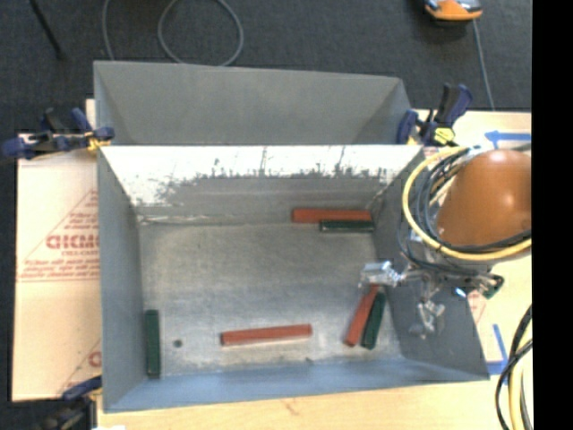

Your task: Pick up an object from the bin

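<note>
1. Along the left wall of the bin (116, 267), near the front corner, lies a dark green stick (152, 341), running front to back.
2. On the floor near the front wall, about midway across, a long red stick (266, 334) lies nearly level, well apart from the rest.
3. Against the back wall, right of the middle, a second red stick (331, 214) lies level, with a short dark stick (347, 227) just beside it on the near side.
4. Near the front right corner a slanted red stick (361, 319) and a slanted green stick (374, 321) lie side by side, touching, tops tilted to the right.
5. The gripper (428, 316) hangs under the arm's orange cover (483, 200) – just right of that slanted pair, over the bin's sloping right wall. Whether it is wide or narrow cannot be told, and nothing can be seen held in it.
</note>
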`<state>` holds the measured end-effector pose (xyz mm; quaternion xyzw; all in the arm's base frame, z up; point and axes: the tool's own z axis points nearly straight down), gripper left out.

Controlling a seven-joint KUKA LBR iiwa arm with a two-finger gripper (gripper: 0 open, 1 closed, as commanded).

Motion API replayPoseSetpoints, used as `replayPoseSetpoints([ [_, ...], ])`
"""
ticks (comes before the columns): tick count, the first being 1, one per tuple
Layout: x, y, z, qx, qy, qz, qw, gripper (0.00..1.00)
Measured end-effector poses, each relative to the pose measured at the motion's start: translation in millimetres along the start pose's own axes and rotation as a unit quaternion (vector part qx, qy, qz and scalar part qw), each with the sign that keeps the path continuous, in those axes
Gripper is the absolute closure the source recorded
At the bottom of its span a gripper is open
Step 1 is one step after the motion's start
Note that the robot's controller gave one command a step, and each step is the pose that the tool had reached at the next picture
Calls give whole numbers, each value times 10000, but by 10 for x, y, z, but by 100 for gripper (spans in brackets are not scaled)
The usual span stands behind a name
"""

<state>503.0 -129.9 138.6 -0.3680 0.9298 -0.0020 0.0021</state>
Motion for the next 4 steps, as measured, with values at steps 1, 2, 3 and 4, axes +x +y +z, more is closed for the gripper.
replayPoseSetpoints([
  [1,-553,-73,704,-31,-8,-1981,9802,0],
  [2,-553,-83,683,-26,-11,-1952,9808,100],
  [3,-480,-425,-500,24,-15,-1693,9856,100],
  [4,-587,-484,-814,5,-13,-1587,9873,100],
])
